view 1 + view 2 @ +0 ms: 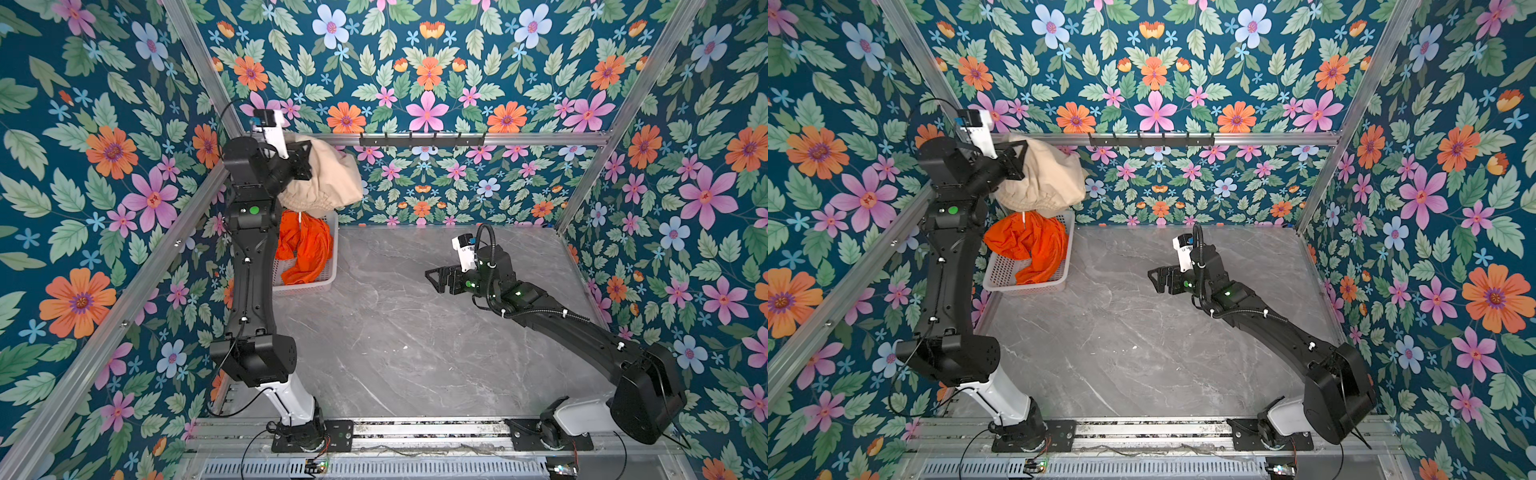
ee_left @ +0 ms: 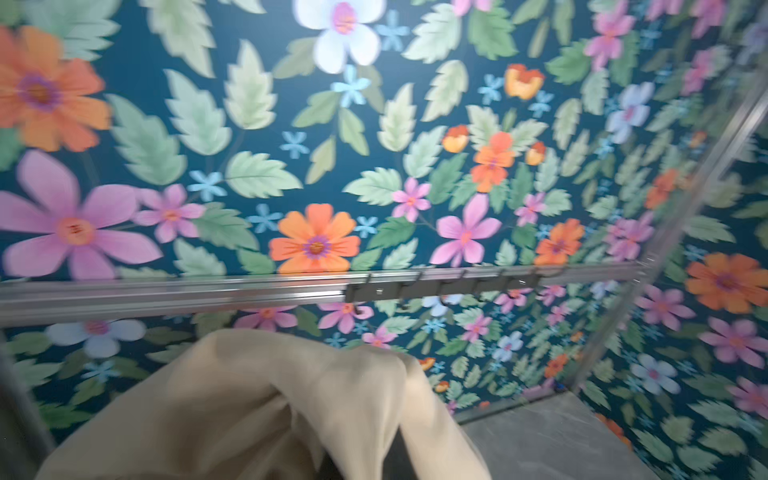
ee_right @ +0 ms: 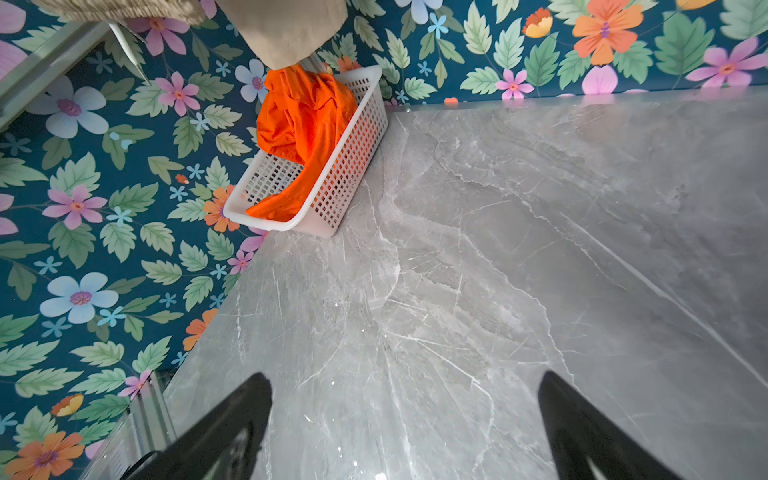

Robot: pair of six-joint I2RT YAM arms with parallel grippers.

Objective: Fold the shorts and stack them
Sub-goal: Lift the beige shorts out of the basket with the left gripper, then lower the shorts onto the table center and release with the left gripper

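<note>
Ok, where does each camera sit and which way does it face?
Both top views: overhead, looking down on the table; left hand shut on the beige shorts, right hand open.
Left wrist: raised, facing the rear hook rail; own hand hidden by cloth.
Right wrist: above the table, facing the basket holding orange shorts; its open fingers show.
Shared: both wrist views show beige shorts.

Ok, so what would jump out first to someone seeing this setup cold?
The loud floral walls all round, then the beige shorts dangling from the shut left fingers high at the back left. Right below, bright orange shorts lie crumpled in a white basket at the far left corner of the grey table.
</note>
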